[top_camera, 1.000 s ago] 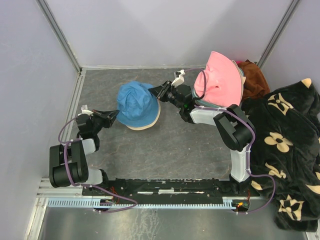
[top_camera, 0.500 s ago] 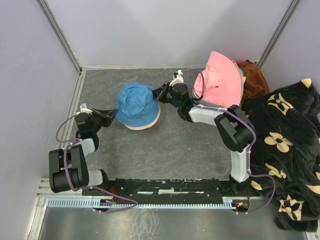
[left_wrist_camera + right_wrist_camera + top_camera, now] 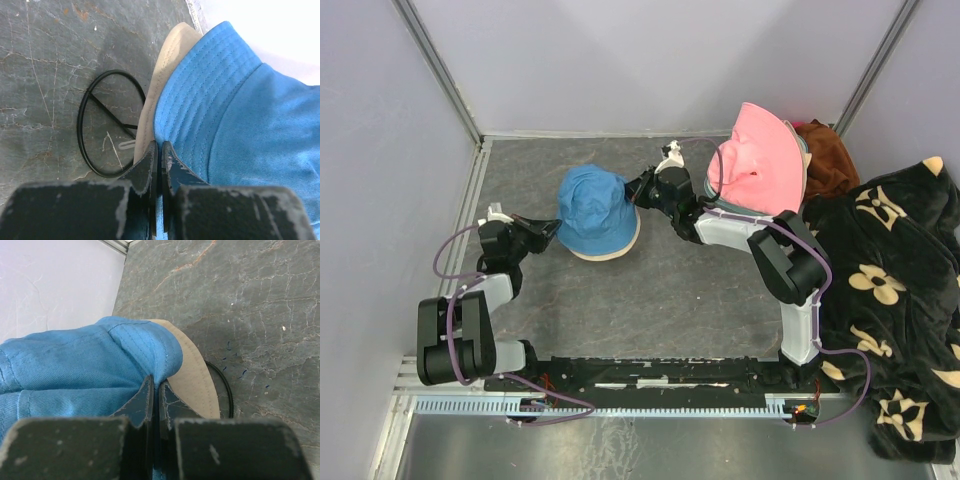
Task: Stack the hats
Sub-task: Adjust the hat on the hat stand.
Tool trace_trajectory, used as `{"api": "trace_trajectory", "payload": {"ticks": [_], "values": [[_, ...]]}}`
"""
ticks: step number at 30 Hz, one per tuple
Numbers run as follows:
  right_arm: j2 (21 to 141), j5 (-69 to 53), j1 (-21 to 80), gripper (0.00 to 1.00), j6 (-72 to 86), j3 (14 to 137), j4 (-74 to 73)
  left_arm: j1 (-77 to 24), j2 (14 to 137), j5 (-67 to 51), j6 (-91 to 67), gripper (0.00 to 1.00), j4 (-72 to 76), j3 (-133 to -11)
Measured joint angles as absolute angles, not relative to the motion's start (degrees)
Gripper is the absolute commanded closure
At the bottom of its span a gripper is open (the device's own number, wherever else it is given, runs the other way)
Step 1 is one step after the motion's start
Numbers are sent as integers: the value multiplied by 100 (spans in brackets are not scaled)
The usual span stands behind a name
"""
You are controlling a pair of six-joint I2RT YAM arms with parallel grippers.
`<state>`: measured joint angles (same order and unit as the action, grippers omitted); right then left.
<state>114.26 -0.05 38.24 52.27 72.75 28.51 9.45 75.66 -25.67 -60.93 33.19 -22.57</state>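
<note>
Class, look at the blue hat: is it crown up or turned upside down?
Crown up: the blue hat domes upward, brim down over a beige brim.

open floor (image 3: 660, 300) in front, blue hat (image 3: 592, 208) centre, blanket (image 3: 890, 280) crowding right

Overall light: bright, soft and even, falling from above.
Shadows: a faint soft-edged shadow on the grey table (image 3: 670, 290) just around the blue hat (image 3: 595, 205); no hard edges anywhere.
Glare: in the left wrist view, the wall (image 3: 280, 30) above and right of the hat is burnt out to plain white.
Dark areas: the black blanket (image 3: 890, 280), well right of the hat, loses detail in its folds.
Focus: overhead view sharp throughout. In both wrist views the hat's stitching is crisp, while the left gripper (image 3: 158, 147) and right gripper (image 3: 155, 382), below the hat, go soft and grainy towards the frame edge.
Distortion: in the overhead view the wall posts lean outward, away from the hat.
</note>
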Motion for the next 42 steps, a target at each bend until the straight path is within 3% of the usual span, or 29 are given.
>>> {"api": "trace_trajectory", "payload": {"ticks": [16, 26, 42], "values": [[11428, 180, 3900, 93, 5065, 7253, 2755, 788, 7662, -2252, -6051, 97, 3599, -2112], [11196, 429, 3922, 50, 4751, 7142, 2283, 786, 7441, -2134, -6031, 57, 3048, -2067], [10490, 729, 3896, 33, 4012, 7026, 1024, 790, 6270, -1675, -5822, 48, 1332, -2534]]}}
